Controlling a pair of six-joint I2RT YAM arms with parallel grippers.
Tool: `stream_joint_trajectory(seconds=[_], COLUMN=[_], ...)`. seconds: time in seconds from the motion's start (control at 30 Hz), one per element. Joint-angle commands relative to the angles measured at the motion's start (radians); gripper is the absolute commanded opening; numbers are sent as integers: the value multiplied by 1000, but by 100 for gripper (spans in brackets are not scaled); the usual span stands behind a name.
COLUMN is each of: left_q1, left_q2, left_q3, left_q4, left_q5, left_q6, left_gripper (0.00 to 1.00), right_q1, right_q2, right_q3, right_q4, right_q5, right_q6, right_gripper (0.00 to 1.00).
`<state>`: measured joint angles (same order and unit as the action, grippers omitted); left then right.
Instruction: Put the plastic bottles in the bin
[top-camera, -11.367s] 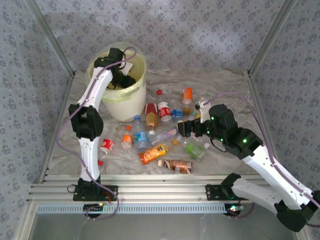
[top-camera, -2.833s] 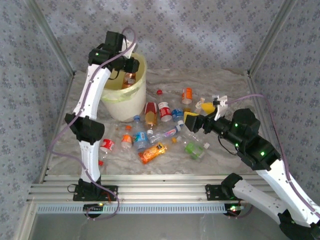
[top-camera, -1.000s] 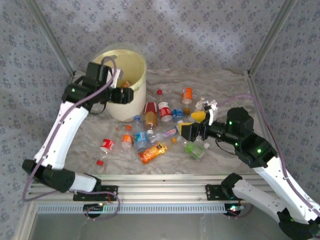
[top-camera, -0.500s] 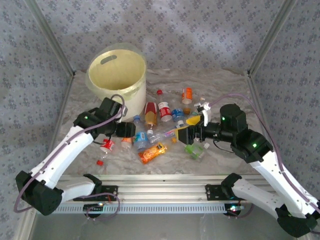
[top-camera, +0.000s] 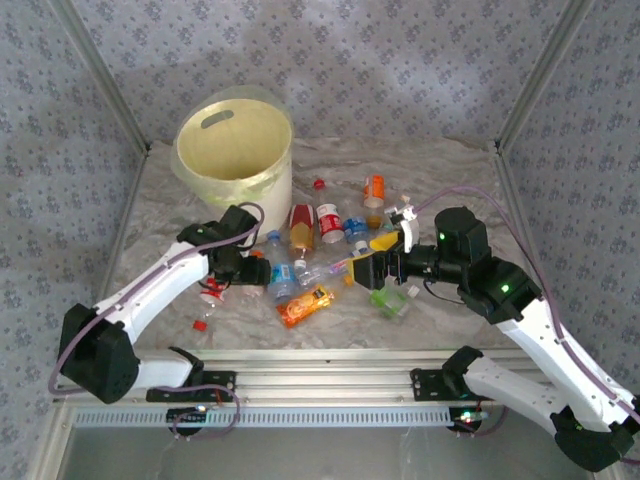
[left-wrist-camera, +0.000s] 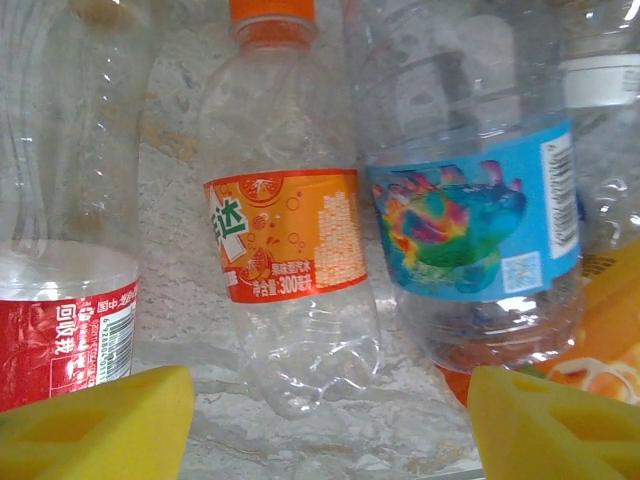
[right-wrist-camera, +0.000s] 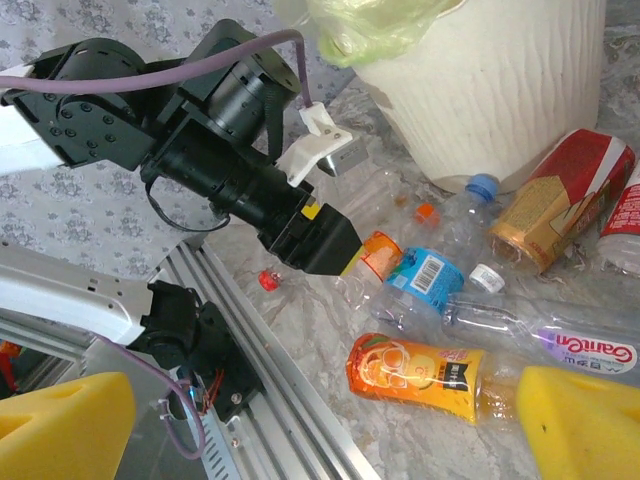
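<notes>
cream bin (top-camera: 268, 195) stands upright far-left on the table, green liner (right-wrist-camera: 370, 25) over its rim. plastic bottles (top-camera: 330, 240) lie scattered mid-table, outside the bin, btwn the two arms. left gripper (top-camera: 256, 270) is low at the pile, jaws apart & empty, w/ yellow pads (left-wrist-camera: 90, 420) either side of an orange-label bottle (left-wrist-camera: 290, 240), not touching it. blue-label bottle (left-wrist-camera: 470, 220) lies just beside it. right gripper (top-camera: 365, 268) is spread wide, holding nothing, facing an orange juice bottle (right-wrist-camera: 420, 365). a bottle's red cap (top-camera: 199, 325) sits near the front edge.

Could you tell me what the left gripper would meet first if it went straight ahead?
Most likely the orange-labelled bottle, which lies centred ahead of the left gripper, though depth is hard to judge.
</notes>
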<state>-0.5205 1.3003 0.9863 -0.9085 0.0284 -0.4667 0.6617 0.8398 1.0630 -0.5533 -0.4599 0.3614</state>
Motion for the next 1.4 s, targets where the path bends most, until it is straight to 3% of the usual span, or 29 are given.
stream_joint_trajectory(seconds=[0.0,0.5,0.9,1.37], left_q1=[17,65,76,79], left_q2=[31,135,170,114], left_q3=[-28,-117,-179,-172], left_q4=[36,173,255,237], left_q5=[13,78,95,111], left_q6=[-16,-3,-18,-27], left_gripper=[73,78,76,54], right_q1=[8,15,16,15], right_q2=[-1,-1,16,19], right_q3=[-9,-33,-34,-41], right_q4=[3,24,35,34], right_q5=[10,23,21,29], right_q6=[14,27,28,24], right_gripper=[100,100,100,100])
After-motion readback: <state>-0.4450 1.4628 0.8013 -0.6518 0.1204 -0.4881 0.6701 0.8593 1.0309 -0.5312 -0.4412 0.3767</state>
